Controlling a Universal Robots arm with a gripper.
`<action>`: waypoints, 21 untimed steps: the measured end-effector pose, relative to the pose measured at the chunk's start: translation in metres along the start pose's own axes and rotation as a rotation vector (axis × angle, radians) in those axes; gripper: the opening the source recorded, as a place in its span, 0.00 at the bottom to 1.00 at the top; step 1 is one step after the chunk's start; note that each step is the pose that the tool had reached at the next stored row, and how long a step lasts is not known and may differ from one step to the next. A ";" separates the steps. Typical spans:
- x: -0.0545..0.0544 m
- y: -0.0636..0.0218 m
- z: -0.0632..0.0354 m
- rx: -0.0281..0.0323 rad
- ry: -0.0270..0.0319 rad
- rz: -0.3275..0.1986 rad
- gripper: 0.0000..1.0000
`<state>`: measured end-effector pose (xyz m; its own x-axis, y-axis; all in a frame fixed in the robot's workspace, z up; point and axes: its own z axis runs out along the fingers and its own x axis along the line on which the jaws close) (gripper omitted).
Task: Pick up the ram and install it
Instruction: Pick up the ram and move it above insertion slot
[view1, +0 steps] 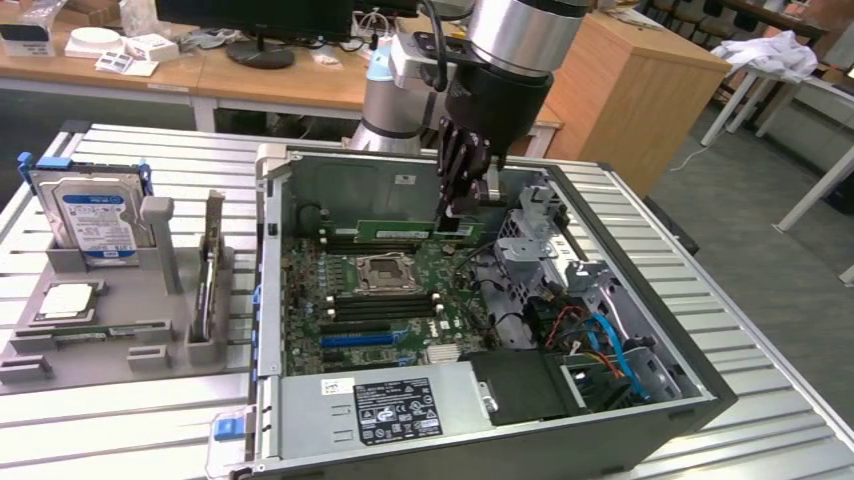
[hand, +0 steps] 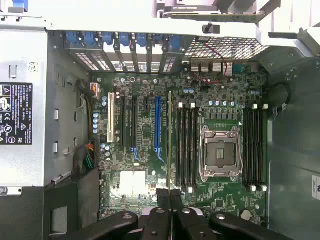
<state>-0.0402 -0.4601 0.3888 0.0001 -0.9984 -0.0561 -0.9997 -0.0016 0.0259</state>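
My gripper reaches down into the open computer case and is shut on the ram, a long green stick held on edge, parallel to the board. The stick hangs well above the board, by the black memory slots on the near side of the CPU socket. In the wrist view the ram runs edge-on as a thin line from my gripper, along the outer side of a slot bank. It does not touch a slot.
A grey rack at the exterior view's left holds a second green stick on edge, a silver hard drive with a blue label and a square CPU chip. Case walls, a drive cage and cables crowd the board.
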 end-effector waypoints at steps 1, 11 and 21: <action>0.000 0.0000 0.0000 0.0000 0.0000 0.000 0.12; 0.000 -0.0001 0.0001 0.0001 -0.0001 0.000 0.12; -0.012 0.0007 0.0019 0.0000 0.0002 0.000 0.12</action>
<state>-0.0410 -0.4481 0.3876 0.0001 -0.9984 -0.0560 -0.9997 -0.0016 0.0259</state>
